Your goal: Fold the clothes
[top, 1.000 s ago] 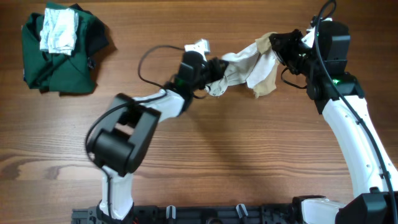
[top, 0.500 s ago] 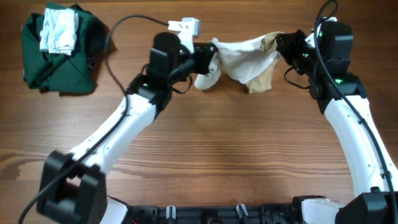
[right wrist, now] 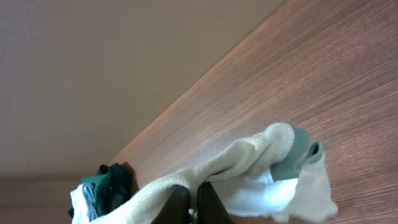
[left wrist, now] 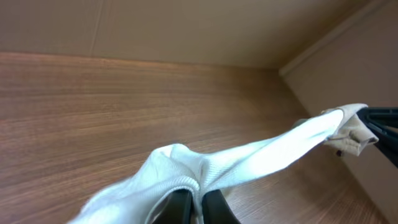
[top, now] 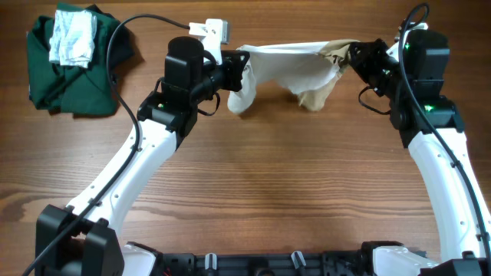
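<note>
From overhead, a small, soft cream-white garment [top: 285, 67] with a khaki-tan part hangs stretched in the air between the two arms, above the far half of the brown wooden surface [top: 291, 192]. The left gripper [top: 236, 73] is pressed together on the garment's white end, and a loose fold droops below it. The right gripper [top: 351, 57] is pinched on the tan end, with a tan flap hanging beneath. Well apart, at the far left corner, lies a large crumpled dark green garment [top: 80, 77] with a plain whitish-grey folded cloth [top: 73, 37] on top of it.

In the left wrist view, the left gripper [left wrist: 191, 205] has its fingers closed tight on a bunch of ribbed white fabric. The cream-white garment [left wrist: 261, 155] runs away from it as a taut band, up to the right gripper [left wrist: 380, 124] at the frame's right edge, where the cloth turns tan.

In the right wrist view, the right gripper [right wrist: 189, 202] clamps the tan edge of the cream-white garment [right wrist: 242, 154]. Green-edged trim [right wrist: 300, 146] and a white part show on the hanging portion. The dark green garment [right wrist: 111, 177] sits far off at the surface's edge.
</note>
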`<state>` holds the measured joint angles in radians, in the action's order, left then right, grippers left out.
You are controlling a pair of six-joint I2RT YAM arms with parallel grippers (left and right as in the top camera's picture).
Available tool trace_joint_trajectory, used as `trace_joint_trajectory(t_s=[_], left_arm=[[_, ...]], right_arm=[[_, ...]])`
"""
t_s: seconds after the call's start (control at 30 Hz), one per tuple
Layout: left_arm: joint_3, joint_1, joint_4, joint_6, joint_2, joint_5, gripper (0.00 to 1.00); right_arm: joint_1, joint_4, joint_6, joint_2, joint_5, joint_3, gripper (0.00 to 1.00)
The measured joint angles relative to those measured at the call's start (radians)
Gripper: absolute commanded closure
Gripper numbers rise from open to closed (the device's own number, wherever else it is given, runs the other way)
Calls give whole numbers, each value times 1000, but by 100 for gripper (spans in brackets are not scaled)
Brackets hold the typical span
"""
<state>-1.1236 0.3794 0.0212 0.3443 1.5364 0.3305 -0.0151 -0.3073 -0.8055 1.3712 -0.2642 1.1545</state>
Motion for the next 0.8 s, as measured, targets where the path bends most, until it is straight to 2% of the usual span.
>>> trace_joint_trajectory(t_s=[0.3, 0.5, 0.63, 0.73, 0.8], left_arm=[[0, 0, 48, -71, 3, -45, 96], [0, -15, 168, -81, 53, -76, 96], [0, -61, 343, -82, 145, -83, 96], [0, -84, 430, -82, 205, -89, 96], [0, -88, 436, -84, 237, -97, 96]], right_arm=[[0, 61, 0, 10, 11, 0, 95], [0, 191, 0, 97, 11, 0, 94], [-4, 307, 1, 148, 10, 1, 95], [-10, 352, 1, 184, 8, 2, 96], [-11, 352, 1, 211, 3, 2, 96]])
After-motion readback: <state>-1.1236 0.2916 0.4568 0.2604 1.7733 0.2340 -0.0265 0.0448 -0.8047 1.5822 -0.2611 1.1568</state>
